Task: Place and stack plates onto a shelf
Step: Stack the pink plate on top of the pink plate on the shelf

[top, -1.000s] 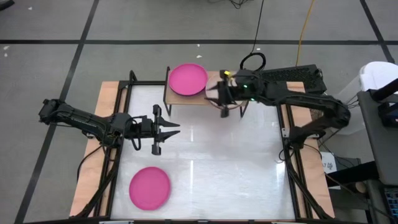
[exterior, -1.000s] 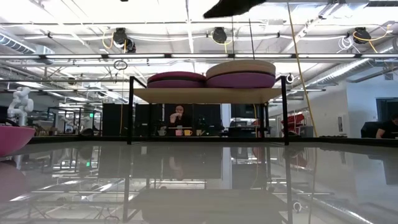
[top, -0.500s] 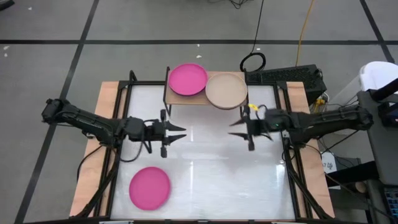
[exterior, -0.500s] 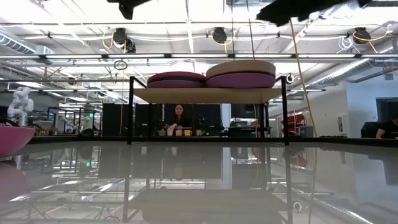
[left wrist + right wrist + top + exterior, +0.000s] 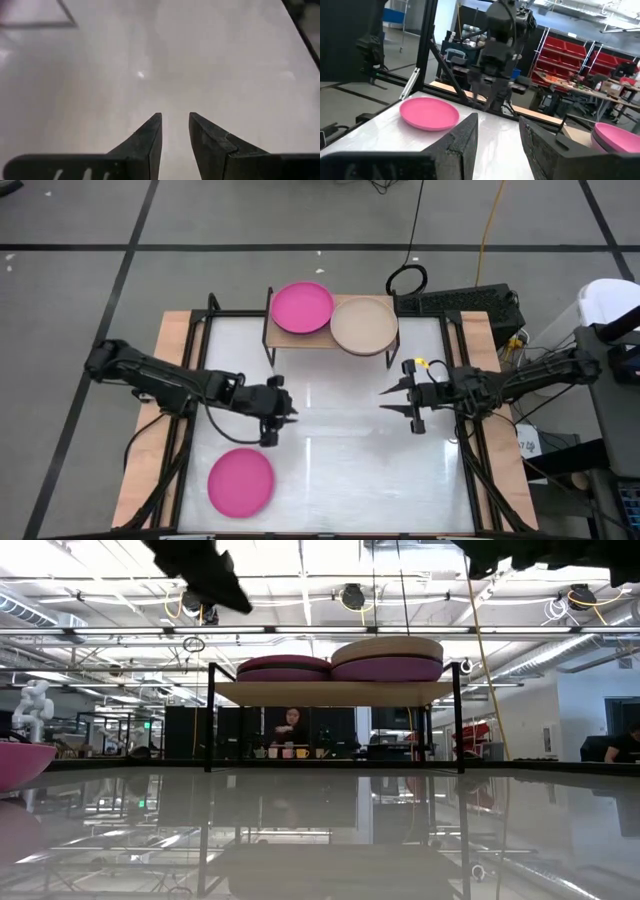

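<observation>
The left gripper (image 5: 277, 418), fingers narrowly parted and empty, pointed down with the last loose plate (image 5: 241, 481) nearby below-left, apparently next to grasp for the shelf (image 5: 300, 337).

shelf (image 5: 287, 340): two stacks, hot pink plate (image 5: 302, 307) | beige plate (image 5: 364, 325) topmost | loose pink plate (image 5: 240, 481) on table

I see two plate stacks (image 5: 303, 308) side by side on the shelf (image 5: 283, 341) at top centre — one lone plate (image 5: 241, 481) lies lower left on the table (image 5: 340, 470).
</observation>
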Tool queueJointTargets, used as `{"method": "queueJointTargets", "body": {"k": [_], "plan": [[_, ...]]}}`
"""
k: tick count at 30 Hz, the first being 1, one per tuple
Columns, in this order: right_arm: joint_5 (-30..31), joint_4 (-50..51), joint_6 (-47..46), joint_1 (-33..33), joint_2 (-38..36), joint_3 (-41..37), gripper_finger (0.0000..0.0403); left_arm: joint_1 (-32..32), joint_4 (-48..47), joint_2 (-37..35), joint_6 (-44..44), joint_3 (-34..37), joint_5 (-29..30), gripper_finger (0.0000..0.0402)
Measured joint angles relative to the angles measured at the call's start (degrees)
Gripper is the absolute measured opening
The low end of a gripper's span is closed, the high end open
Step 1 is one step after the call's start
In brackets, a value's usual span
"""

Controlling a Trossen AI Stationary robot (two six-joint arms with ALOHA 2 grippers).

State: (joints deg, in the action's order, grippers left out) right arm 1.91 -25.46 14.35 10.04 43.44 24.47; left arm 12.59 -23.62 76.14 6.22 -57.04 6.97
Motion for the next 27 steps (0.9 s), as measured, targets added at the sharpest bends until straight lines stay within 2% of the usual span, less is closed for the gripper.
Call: {"method": "queueJointTargets", "body": {"k": [6, 13, 21, 27], "plan": [[-0.15, -0.02, -0.18, 0.22, 0.06, 0.00, 0.0125, 0.08, -7.26, 3.29, 0.00, -0.43, -9.20, 0.0101], [-0.17, 0.44, -1.93, 0.22, 0.24, 0.00, 0.0125, 1.91, -18.88, 7.44, 3.31, -0.39, -15.51, 0.0101], [-0.19, 1.29, -2.78, 0.22, 0.24, 0.00, 0.0125, 6.57, -19.78, 11.11, -0.53, 0.84, -17.67, 0.0101], [-0.19, 1.76, -2.83, 0.22, 0.24, 0.00, 0.0125, 7.42, -18.34, 13.06, -0.54, 2.99, -19.09, 0.0101]]}}
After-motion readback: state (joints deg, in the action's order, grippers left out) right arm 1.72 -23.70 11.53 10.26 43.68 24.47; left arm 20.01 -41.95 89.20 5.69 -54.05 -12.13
